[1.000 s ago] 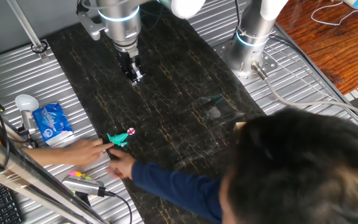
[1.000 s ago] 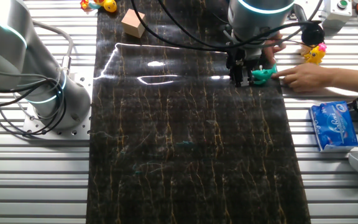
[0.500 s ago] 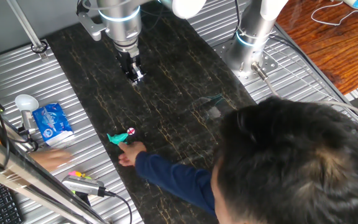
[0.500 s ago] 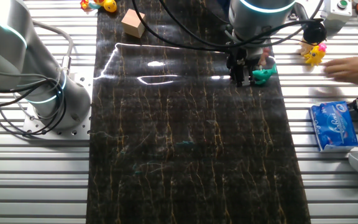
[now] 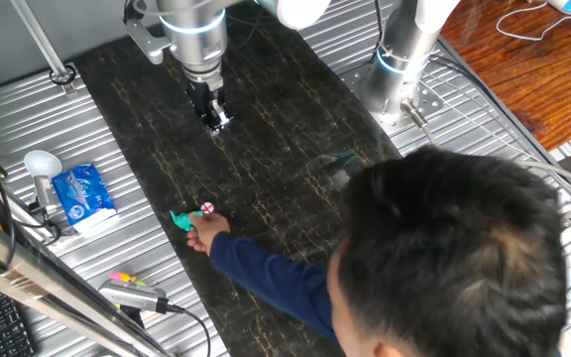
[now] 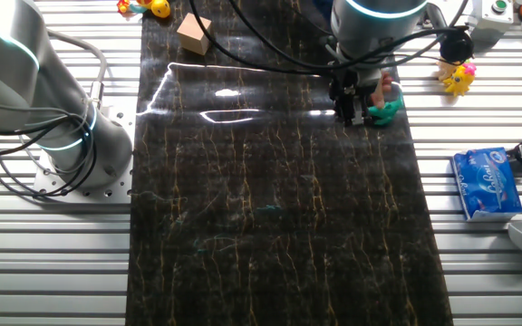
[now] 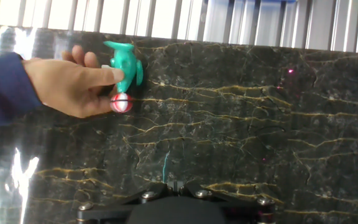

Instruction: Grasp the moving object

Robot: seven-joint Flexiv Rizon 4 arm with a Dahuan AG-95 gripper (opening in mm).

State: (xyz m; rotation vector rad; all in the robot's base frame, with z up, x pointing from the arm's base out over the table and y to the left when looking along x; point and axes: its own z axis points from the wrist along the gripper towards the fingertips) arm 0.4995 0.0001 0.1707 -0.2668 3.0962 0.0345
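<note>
Tool pointing down above mat, person's hand touching toy figure

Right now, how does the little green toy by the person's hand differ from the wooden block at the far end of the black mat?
The green toy is teal with thin fins and a pink-and-white end; the wooden block is a plain tan cube. The toy looks smaller than the block. A person's hand is touching the toy, while the block sits alone, untouched. Both lie on the dark marbled mat, and the gripper holds neither.

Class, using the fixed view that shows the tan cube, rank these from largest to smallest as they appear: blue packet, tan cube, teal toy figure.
1. blue packet
2. tan cube
3. teal toy figure, partly hidden behind the gripper, so its full size is unsure.
</note>
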